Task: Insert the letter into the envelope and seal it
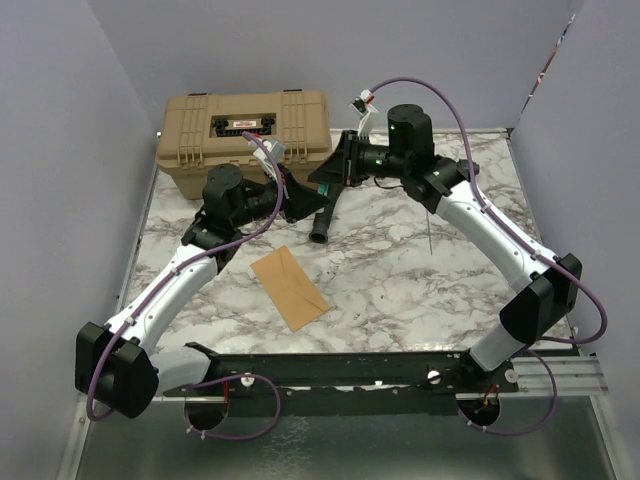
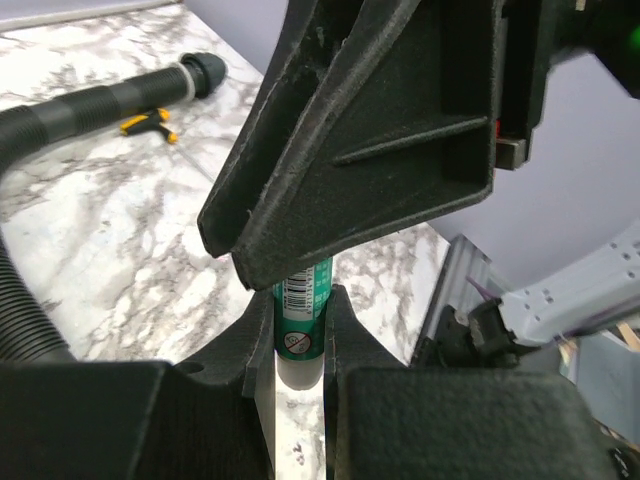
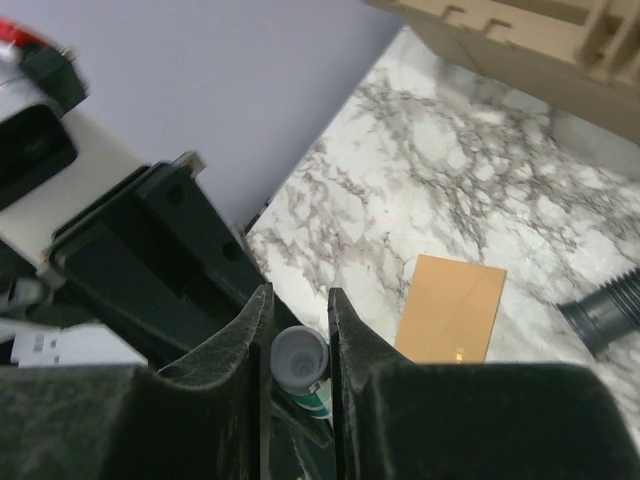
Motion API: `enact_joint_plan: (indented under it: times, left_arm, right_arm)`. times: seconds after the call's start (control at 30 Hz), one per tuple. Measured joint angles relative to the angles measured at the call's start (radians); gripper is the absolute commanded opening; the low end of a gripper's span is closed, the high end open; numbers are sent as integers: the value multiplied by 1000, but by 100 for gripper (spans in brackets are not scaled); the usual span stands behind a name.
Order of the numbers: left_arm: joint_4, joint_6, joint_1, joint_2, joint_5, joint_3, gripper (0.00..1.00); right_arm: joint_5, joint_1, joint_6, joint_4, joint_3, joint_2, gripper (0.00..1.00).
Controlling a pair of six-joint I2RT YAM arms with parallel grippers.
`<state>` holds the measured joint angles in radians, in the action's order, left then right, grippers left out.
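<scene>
Glue stick [image 2: 305, 290], one, in left pincer [image 2: 298, 330] and right pincer [image 3: 298, 320]; envelope [image 1: 288, 287], one.

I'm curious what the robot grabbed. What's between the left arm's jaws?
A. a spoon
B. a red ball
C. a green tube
C: a green tube with a barcode label sits pinched between the jaws of the left gripper.

Back left: toolbox [image 1: 245, 140] filled the desk [image 1: 400, 290] corner.
Middle: hose [image 1: 321, 230] end lay near the toolbox's right end.
Front middle: envelope [image 1: 288, 288] lay flat, room all round.
Sides: walls [image 1: 60, 150] stood close.
</scene>
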<state>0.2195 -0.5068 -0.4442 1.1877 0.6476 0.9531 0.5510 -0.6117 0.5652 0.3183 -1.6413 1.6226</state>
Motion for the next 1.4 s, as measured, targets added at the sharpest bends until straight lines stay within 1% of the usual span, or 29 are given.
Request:
enact_joint_plan:
  times: [0.1,0.17,0.23,0.33,0.37,0.43,0.5,0.53,0.6,0.73,0.8,0.87,1.0,1.07,1.1,1.13,1.2,1.23,1.27,1.33,1.4]
  left_arm:
    - [-30,-9,6,10,77,37,0]
    - [-37,-19,9,15,146,66,0]
    - [-35,-24,9,11,219,85,0]
    - [-31,-19,5,-13,316,94,0]
    - [-31,-15,3,-22,331,94,0]
    - [-33,-5,2,-41,341,94,0]
    - [-32,5,2,-52,339,94,0]
    - [-33,13,2,-55,329,94,0]
    - [-40,29,2,-56,292,94,0]
    - [-61,53,-1,-52,186,93,0]
    - [-70,63,-1,-52,121,87,0]
    - [-85,71,-1,-50,47,84,0]
    - [-96,74,-1,-40,-47,82,0]
    - [-97,74,-1,-35,-74,82,0]
    - [-96,74,-1,-33,-83,82,0]
    - [-96,73,-1,-30,-94,82,0]
    - [-97,73,-1,-26,-108,82,0]
    - [-97,73,-1,-26,-112,82,0]
    - [-97,73,-1,-25,-116,80,0]
    - [-97,72,-1,-25,-117,80,0]
    - [-97,69,-1,-26,-117,79,0]
  right_arm:
    - [158,27,-37,-86,40,-16,1]
    - [282,48,-54,-175,76,-35,0]
    - [401,59,-40,-314,138,-65,1]
    - [551,62,47,-581,243,-104,1]
    - [583,60,65,-631,256,-107,4]
    - [609,53,58,-654,249,-108,30]
    - [578,43,16,-591,214,-108,56]
    - [534,41,-1,-548,195,-109,64]
    - [408,35,-19,-469,159,-110,74]
    - [141,28,8,-303,98,-105,75]
    - [48,23,21,-246,79,-95,75]
    - [-22,19,29,-203,75,-89,72]
    - [-93,-9,32,-139,75,-80,64]
    - [-97,-17,36,-128,75,-76,59]
    - [-96,-21,38,-124,75,-74,53]
    - [-96,-24,39,-122,75,-73,50]
    - [-96,-24,43,-115,72,-69,46]
    - [-97,-24,46,-113,72,-68,46]
    - [-98,-24,47,-110,72,-67,50]
    - [-102,-24,48,-106,72,-67,62]
    - [-111,-24,50,-106,71,-67,66]
